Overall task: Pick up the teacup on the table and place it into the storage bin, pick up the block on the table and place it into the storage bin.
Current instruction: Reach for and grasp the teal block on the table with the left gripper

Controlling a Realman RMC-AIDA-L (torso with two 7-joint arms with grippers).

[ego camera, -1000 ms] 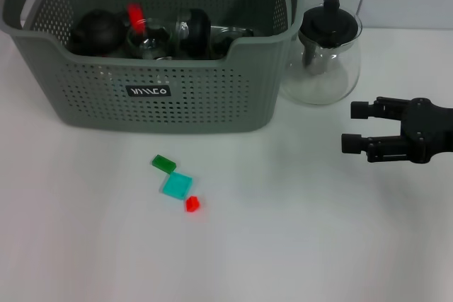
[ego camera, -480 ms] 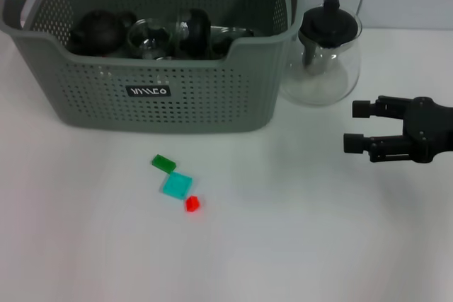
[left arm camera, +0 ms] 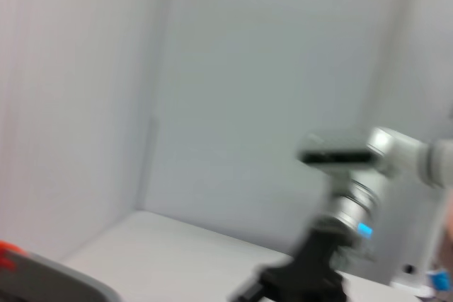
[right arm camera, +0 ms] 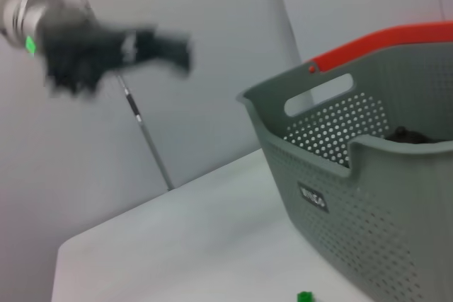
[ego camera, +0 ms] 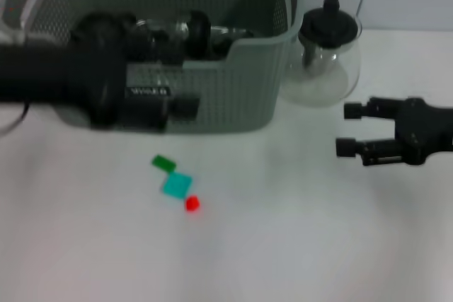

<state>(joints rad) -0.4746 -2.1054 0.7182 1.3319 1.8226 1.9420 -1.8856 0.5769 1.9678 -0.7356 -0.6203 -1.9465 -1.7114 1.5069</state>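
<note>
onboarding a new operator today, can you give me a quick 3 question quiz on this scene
1. True or false: the green block lies inside the storage bin.
2. Which gripper is open over the table, near the glass teapot? A left B right
3. Fill in: the small red piece lies on the ____.

Key: 1 false, it lies on the table in front of the bin. 2 B, the right gripper. 3 table.

large grey-green perforated plastic storage bin (ego camera: 233, 83) at rear left of white table (ego camera: 297, 245) — dark teaware inside. glass teapot with black lid (ego camera: 325, 54) just right of bin. small green block (ego camera: 163, 163), teal flat square tile (ego camera: 177, 185), tiny red block (ego camera: 192, 204) clustered before bin. black left gripper (ego camera: 185, 107) across bin front; black right gripper (ego camera: 345, 129) before teapot.
</note>
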